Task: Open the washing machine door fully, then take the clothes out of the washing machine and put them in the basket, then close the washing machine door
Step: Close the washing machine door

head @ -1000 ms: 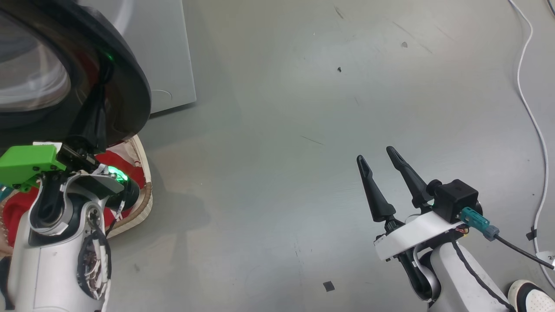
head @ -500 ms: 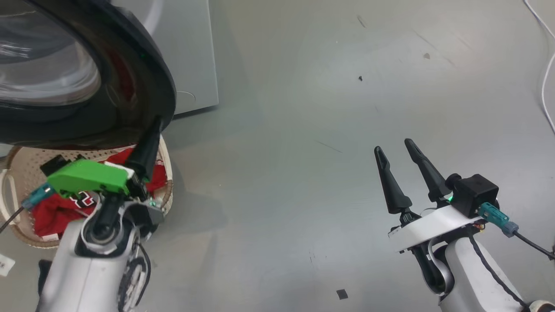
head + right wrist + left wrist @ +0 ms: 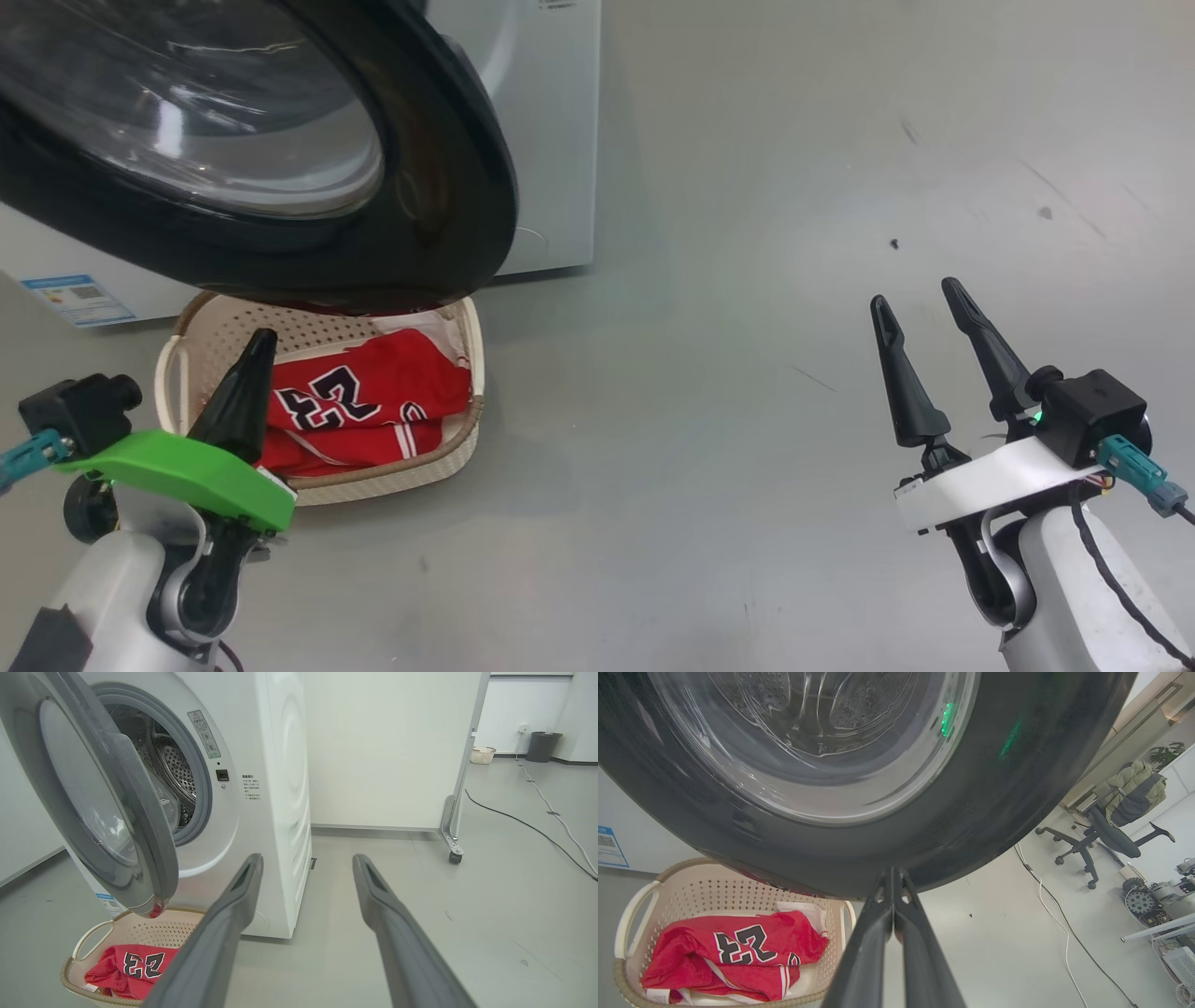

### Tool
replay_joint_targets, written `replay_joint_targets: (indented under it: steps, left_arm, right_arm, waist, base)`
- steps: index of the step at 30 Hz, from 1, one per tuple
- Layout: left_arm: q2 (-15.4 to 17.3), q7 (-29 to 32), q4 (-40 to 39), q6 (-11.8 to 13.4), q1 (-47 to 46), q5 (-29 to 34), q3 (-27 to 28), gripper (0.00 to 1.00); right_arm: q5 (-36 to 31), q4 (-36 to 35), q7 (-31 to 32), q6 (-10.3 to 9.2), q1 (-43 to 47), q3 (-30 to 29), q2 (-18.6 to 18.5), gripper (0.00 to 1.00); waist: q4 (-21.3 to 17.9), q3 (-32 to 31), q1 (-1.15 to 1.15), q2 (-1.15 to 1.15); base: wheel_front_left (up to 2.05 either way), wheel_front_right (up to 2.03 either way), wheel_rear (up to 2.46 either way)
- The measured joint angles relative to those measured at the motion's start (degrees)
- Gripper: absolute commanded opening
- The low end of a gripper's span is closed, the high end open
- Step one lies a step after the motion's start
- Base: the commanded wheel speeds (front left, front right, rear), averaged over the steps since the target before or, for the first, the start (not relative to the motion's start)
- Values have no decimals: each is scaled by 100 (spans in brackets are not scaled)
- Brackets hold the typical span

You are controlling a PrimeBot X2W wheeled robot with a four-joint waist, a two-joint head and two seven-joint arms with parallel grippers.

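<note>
— Head view?
— The door at ten overhangs the basket at eight; red clothes lie inside.
— Left wrist?
— The left claw is pinched together, empty, under the door rim; chair at three.
— Right wrist?
— The right claw is spread, empty; washing machine at ten, door ajar.
</note>
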Motion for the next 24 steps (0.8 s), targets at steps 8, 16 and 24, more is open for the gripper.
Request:
replay_joint_targets:
  steps: [8,16,24]
  left_arm:
    - [-82,-1329,-190,140,247,1139,-59,0]
    - [-352,-1254,-261,523,580,1545,73,0]
    - [-545,-1215,-659,710,743,2003,537,0]
  right_arm:
    - [-24,-136,0,0,244,-91,-10,100]
    - [-63,-196,0,0,374,-86,0,100]
    - [-70,-231,0,0,410,-36,54,100]
  waist:
    - [607,-234,0,0]
    - [1158,-405,0,0]
    - [1349,-515,0,0]
  base:
    - [0,0,0]
    - [0,0,0]
    - [0,0,0]
